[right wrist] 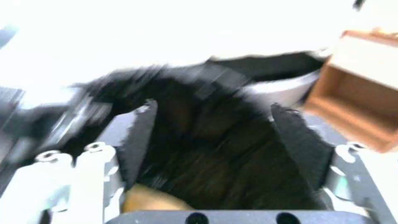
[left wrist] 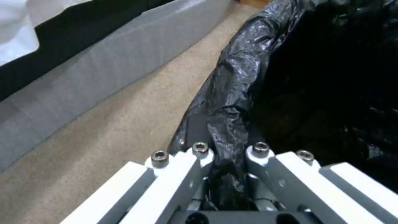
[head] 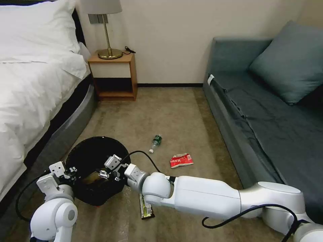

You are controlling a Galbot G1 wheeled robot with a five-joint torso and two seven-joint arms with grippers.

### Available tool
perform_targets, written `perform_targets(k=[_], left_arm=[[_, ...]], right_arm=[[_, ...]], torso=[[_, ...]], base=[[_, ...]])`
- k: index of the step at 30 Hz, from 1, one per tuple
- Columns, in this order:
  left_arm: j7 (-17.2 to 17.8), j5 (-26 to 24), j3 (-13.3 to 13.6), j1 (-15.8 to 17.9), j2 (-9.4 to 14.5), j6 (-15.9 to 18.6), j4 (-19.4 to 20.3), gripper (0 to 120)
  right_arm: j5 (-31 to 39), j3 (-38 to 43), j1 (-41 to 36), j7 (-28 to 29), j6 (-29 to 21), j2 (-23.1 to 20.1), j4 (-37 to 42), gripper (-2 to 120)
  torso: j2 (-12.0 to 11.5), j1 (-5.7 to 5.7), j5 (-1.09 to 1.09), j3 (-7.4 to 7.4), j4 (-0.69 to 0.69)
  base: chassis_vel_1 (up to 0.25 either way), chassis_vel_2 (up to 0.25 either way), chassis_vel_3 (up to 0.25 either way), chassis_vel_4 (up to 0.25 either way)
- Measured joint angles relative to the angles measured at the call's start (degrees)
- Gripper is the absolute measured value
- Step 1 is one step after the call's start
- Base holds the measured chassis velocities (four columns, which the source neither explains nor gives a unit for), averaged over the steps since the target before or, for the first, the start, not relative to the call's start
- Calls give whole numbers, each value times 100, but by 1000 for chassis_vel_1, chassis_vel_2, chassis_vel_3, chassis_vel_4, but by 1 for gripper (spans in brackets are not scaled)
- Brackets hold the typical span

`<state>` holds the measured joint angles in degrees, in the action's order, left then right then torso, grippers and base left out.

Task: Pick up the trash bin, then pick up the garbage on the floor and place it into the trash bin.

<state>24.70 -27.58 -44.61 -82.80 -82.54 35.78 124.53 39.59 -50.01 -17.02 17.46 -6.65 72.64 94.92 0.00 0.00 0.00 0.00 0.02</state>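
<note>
Two grippers work at the bin [head: 96,168]: the left gripper [head: 72,175] pinches its lined rim, the right gripper [head: 107,174] hangs spread over its mouth, a brown bag [right wrist: 151,199] below. Judging by this, a drop is under way. Beside the bin lies the wrapper [head: 146,207], beyond it the packet [head: 181,160] and bottle [head: 156,142], each needing a floor grasp.

Head view: we look forward and down from high up over the floor [head: 175,114], between bed [head: 30,84] and sofa [head: 269,111]. Left wrist view: very close along the bin [left wrist: 232,93] rim, facing the bed base. Right wrist view: close, straight into the bin. All three share the bin.
</note>
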Motion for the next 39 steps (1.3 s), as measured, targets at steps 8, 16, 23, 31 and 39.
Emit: perform_targets(k=[8,16,23,31,39], left_arm=[[-11,-4,-119,33,23,-8,-44,3],[-20,-15,-129,66,28,-25,-113,3],[-26,-27,-173,37,37,-46,-134,3],[-28,-56,-234,-23,42,-46,-62,3],[-34,-140,-318,-47,23,-68,-48,3]], right_arm=[[539,1178,-323,1211,-942,-1084,535,99],[1002,974,-1124,2133,-1723,-1814,804,100],[1954,235,-1332,2763,-1833,-1674,746,100],[2334,-437,-1332,3015,-1837,-1343,319,100],[2677,-1168,-1220,3054,-1629,-362,-609,100]], torso=[[0,0,1,0,-3],[0,0,1,0,-3],[0,0,0,-1,-2],[0,0,-2,-1,-3],[1,0,-2,0,-1]], base=[[0,0,0,0],[0,0,0,0],[0,0,0,0],[0,0,0,0],[0,0,0,0]])
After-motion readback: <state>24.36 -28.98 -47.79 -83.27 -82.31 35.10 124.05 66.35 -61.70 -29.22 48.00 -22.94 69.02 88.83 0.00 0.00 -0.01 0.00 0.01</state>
